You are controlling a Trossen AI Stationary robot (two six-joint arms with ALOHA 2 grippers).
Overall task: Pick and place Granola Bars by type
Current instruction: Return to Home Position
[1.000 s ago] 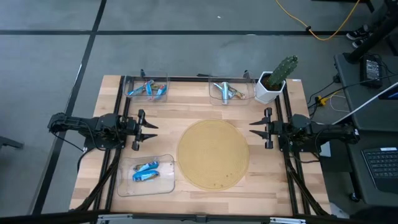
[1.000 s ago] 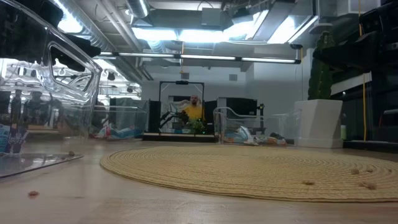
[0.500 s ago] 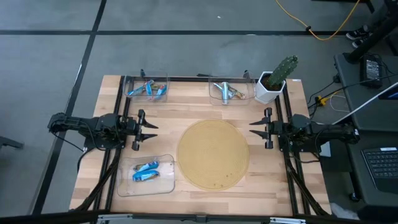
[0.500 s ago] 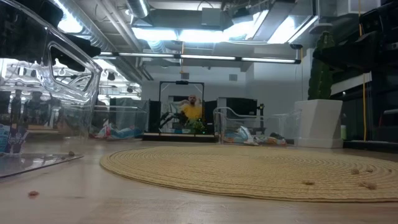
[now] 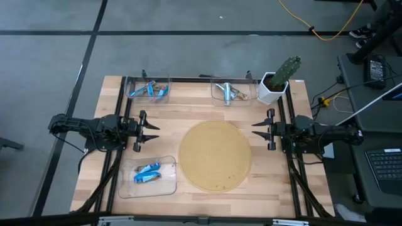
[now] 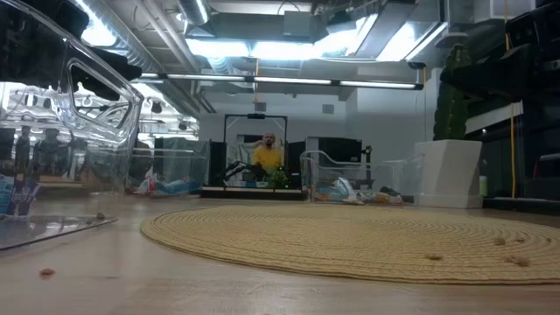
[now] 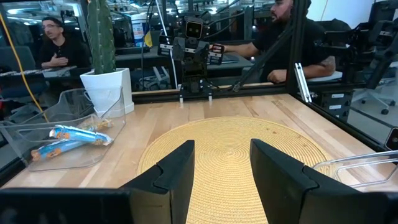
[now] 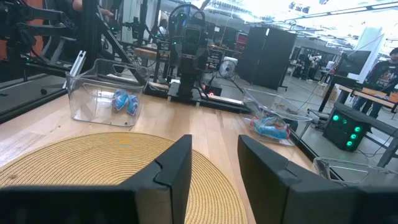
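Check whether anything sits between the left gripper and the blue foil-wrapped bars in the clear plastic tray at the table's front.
Nothing visible does. The open left gripper hangs beside the clear plastic tray; only that tray's own wall lies between it and the blue foil-wrapped bars. The round woven mat lies off to one side.

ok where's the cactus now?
High view: the cactus stands in its white pot at the table's far right corner, just right of the far right tray, beyond the right gripper.
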